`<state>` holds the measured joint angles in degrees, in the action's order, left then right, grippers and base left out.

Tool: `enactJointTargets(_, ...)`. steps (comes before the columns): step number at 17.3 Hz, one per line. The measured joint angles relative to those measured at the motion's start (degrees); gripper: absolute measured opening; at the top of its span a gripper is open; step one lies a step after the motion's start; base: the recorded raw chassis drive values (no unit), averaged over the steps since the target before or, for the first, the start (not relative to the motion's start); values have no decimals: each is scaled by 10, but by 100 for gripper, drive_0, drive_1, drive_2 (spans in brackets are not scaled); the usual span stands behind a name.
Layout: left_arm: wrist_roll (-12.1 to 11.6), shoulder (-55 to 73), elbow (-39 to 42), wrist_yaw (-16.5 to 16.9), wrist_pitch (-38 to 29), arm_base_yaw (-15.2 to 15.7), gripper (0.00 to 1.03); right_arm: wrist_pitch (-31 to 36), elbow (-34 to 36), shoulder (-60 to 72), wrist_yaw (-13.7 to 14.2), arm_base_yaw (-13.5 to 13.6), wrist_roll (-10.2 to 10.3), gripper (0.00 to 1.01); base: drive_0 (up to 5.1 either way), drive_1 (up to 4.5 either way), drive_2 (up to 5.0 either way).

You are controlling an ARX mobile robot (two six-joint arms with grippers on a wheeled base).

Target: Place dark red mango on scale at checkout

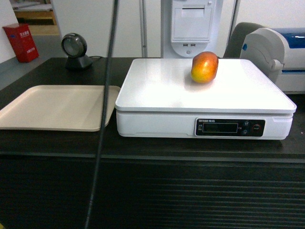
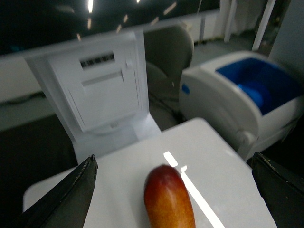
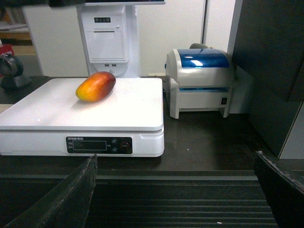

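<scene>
The dark red mango (image 1: 205,67) lies on its side on the white platform of the scale (image 1: 157,90), towards the back right. The scale stands on the dark ribbed checkout counter (image 1: 152,191). In the left wrist view my left gripper (image 2: 173,161) hangs open above the scale (image 2: 223,180), its black fingers wide apart on either side of the mango (image 2: 168,199) and not touching it. My right gripper (image 3: 175,156) is open and empty, held low in front of the counter (image 3: 209,142), with the mango (image 3: 96,86) and scale (image 3: 128,109) ahead to its left. Neither gripper shows in the head view.
A beige tray (image 1: 57,107) lies left of the scale. A round scanner (image 1: 75,50) and a red box (image 1: 21,43) stand at the back left. Behind the scale is a white terminal (image 1: 190,24); a label printer (image 1: 281,52) sits at its right. A black cable (image 1: 105,119) hangs across the left.
</scene>
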<state>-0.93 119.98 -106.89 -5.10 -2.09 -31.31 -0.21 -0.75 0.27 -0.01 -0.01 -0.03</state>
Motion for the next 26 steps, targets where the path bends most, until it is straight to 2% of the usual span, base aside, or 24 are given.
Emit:
enactJointTargets(2,-9,-116,109,-7,-68,4,98,0,0,0,0,0,0,98,0,0,0)
enactJointTargets(3,-14,-183,183,-30,-108,12,98,0,0,0,0,0,0,98,0,0,0)
enactJointTargets(5,-17,-266,277,-47,-136,37,98,0,0,0,0,0,0,98,0,0,0)
enactJointTargets(8,-17,-445,453,-75,-136,105,98,0,0,0,0,0,0,98,0,0,0)
enactJointTargets(11,-26,-588,527,-75,-99,139,98,0,0,0,0,0,0,98,0,0,0)
enactJointTargets(12,-23,-632,532,-83,-45,152,94,0,0,0,0,0,0,98,0,0,0)
enactJointTargets(13,-5,-736,597,-59,23,203,76,0,0,0,0,0,0,98,0,0,0)
enactJointTargets(14,5,-904,763,40,19,316,39,0,0,0,0,0,0,98,0,0,0)
enactJointTargets(15,8,-962,874,51,-20,311,2,0,0,0,0,0,0,98,0,0,0)
enactJointTargets(17,8,-1008,936,51,-42,312,2,0,0,0,0,0,0,98,0,0,0)
enactJointTargets(26,8,-1032,972,51,-47,312,2,0,0,0,0,0,0,98,0,0,0)
